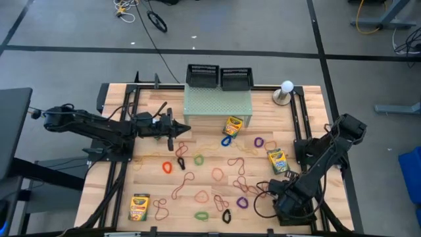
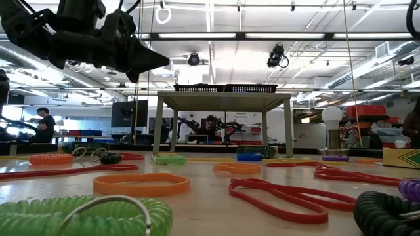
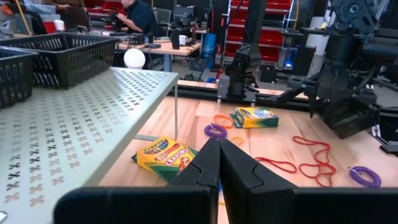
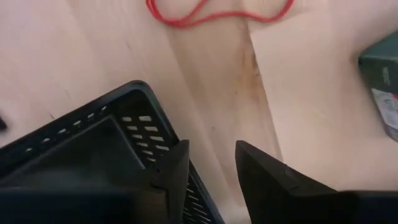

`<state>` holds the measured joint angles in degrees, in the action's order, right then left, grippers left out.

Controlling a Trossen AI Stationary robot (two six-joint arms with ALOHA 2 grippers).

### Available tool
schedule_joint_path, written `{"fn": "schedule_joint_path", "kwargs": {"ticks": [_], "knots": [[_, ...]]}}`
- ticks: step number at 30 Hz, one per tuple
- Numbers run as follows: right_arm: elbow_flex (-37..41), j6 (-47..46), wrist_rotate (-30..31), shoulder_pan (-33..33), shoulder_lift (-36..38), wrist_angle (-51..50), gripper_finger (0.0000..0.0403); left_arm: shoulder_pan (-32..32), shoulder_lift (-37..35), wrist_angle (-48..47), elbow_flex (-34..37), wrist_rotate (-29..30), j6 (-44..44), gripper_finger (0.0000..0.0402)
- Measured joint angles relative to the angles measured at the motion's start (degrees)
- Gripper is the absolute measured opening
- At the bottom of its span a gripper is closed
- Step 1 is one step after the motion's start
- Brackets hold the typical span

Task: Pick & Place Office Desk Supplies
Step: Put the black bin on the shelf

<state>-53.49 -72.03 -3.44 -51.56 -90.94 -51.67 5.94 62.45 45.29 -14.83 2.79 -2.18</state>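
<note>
Three crayon boxes show up for me from above. One lies just in front of the green riser, with a blue band touching it. One lies near the right arm. One lies near the front edge on the left. Lots of rubber bands are spread over the middle of the table, in red, orange, green, purple and black.

My left gripper hangs in the air by the riser's left front corner. Its jaws are pressed tight together with nothing in them.

My right gripper is low over the front right part of the table. Its jaws stand a little apart and I see bare wood between them, so it holds nothing. A black mesh tray sits right beside one finger.

Two more black trays stand on the riser.
</note>
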Motion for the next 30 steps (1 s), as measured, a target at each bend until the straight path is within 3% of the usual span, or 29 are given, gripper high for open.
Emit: {"fn": "schedule_joint_path", "kwargs": {"ticks": [7,12,17,25,30], "knots": [[-0.9,2.4,-1.4,1.4,2.8,-2.9,0.0153,0.0,0.2,0.0,0.0,0.0,-1.1,0.0007],[-1.0,4.9,-4.7,1.2,3.7,0.4,0.0179,0.0,0.2,0.0,0.0,0.0,-2.3,0.0007],[-1.0,7.9,-6.9,0.6,3.6,2.4,0.018,-0.5,0.2,0.0,0.0,0.0,-2.0,0.0007],[4.3,8.4,-7.6,0.4,3.6,13.7,0.0142,-3.0,0.2,-0.1,0.0,0.1,-1.6,0.0007],[5.2,8.4,-8.8,1.4,3.6,15.0,0.0074,-3.8,0.2,-0.1,0.0,0.1,-2.3,0.0007]]}}
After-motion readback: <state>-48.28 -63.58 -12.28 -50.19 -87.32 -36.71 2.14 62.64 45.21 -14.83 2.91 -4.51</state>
